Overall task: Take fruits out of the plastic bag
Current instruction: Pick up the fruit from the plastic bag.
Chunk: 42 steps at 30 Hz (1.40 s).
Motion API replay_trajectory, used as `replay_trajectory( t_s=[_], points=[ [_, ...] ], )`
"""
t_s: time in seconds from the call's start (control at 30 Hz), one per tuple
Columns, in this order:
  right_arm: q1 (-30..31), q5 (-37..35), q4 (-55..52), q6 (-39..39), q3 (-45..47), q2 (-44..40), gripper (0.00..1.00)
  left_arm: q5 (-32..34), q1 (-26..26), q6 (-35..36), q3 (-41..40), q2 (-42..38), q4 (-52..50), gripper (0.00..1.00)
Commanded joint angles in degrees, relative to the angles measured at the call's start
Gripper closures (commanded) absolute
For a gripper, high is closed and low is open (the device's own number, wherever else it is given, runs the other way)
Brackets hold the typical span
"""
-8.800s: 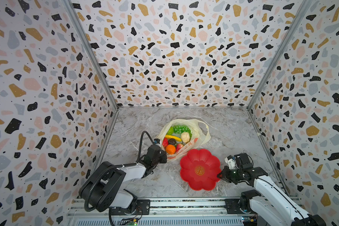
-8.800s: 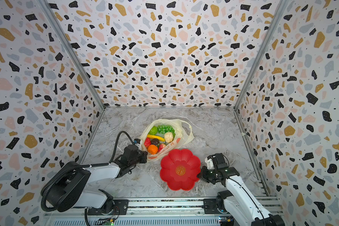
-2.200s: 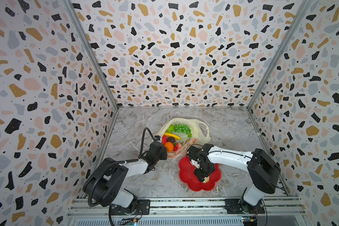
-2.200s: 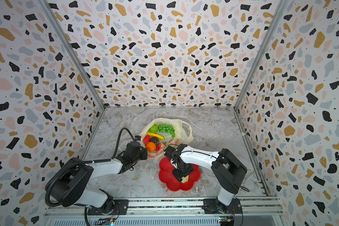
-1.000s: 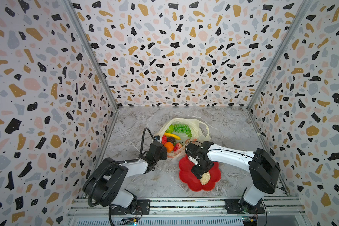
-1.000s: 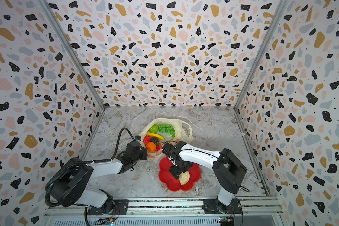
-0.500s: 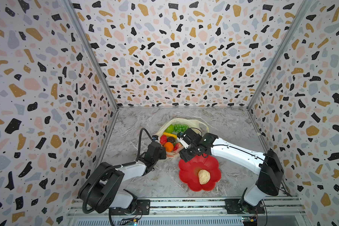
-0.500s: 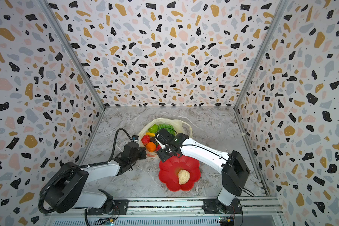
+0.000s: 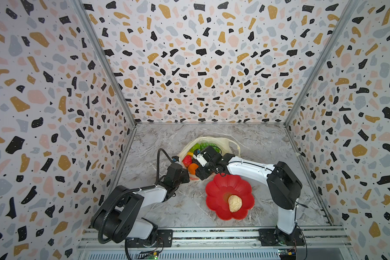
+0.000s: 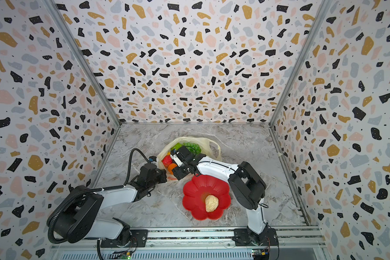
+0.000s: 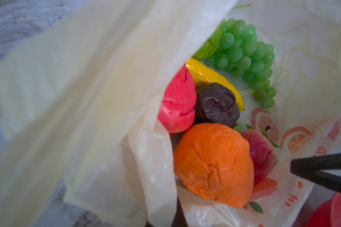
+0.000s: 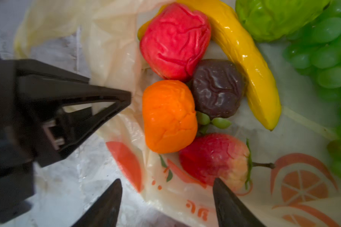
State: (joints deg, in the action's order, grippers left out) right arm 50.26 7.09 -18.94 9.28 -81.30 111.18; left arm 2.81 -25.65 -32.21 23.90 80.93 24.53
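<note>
Right wrist view: next fruit from the held-open bag.
At left, the left gripper (image 9: 186, 175) is pinched shut on the near rim of the thin cream-yellow plastic bag (image 11: 87, 88); inside, a wrinkled orange toy fruit (image 12: 168, 116) and red strawberry (image 12: 213, 159) lie under the right gripper (image 12: 166, 179), fingers apart, empty. Straddle one fruit only, clear of film. Right: cream knobbly fruit (image 9: 234, 203) in red flower-shaped dish (image 9: 216, 191).

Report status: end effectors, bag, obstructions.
Left end effector shut on plastic bag. Right end effector open over strawberry. Cream fruit in red dish. Nothing blocking.
</note>
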Motion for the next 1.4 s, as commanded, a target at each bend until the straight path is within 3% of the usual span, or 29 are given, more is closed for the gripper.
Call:
replay_trajectory(
  t_s=[0.0,0.63,0.77,1.0,1.2,1.37],
  points=[
    [0.0,2.1,2.9,-3.4,-4.2,-0.2,0.26,-0.2,0.4,0.0,-0.4,0.4,2.0,0.97],
    [1.4,-0.5,-0.4,-5.9,-14.1,11.4,0.35,-1.0,1.0,0.0,-0.1,0.9,2.1,0.97],
    [1.9,-0.7,-0.9,-5.9,-15.1,12.2,0.43,-1.0,1.2,0.0,-0.1,0.9,2.1,0.97],
    [2.4,-1.0,-1.2,-6.0,-15.2,11.0,0.55,-1.1,1.3,0.0,0.0,1.0,2.1,0.97],
    [2.8,-2.4,-2.2,-5.8,-14.8,8.2,0.56,-1.1,1.3,0.0,0.0,1.0,2.1,0.97],
    [2.8,-4.8,-1.6,-4.4,-10.2,0.8,0.56,-0.8,1.4,0.2,-0.1,1.0,2.0,0.97]
  ],
)
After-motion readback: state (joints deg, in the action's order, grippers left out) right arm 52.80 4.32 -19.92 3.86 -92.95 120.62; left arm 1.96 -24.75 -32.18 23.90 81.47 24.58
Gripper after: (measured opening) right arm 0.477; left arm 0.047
